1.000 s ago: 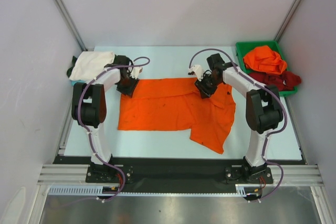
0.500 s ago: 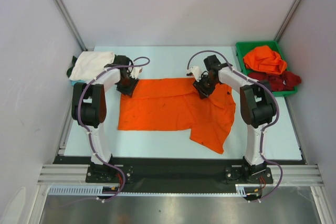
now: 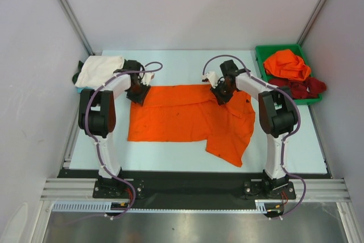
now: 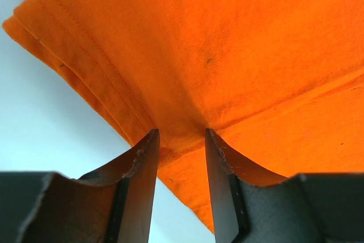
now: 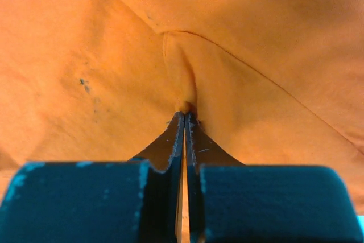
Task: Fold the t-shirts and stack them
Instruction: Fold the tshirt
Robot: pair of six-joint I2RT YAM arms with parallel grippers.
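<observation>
Right gripper (image 5: pixel 185 115): clenched, fingertips meeting on a small nub of the orange t-shirt (image 3: pixel 182 119), in from its far edge.
Left gripper (image 4: pixel 181 135): jaws parted, tips down on the far-left hemmed corner, cloth lying in the gap, not squeezed.
Shirt position: spread mostly flat in the middle of the table (image 3: pixel 176 64), right part rumpled and trailing toward the near edge.
Handling: probably light and limp, sagging from any pinch; best taken at hems and corners, both layers together, lifted evenly.
Wrist views only: hem stitching, the pinched fold, small dark specks.
Top view only: whole outline, white t-shirt (image 3: pixel 99 71) far left, green bin (image 3: pixel 260 55) with crumpled shirts far right.
</observation>
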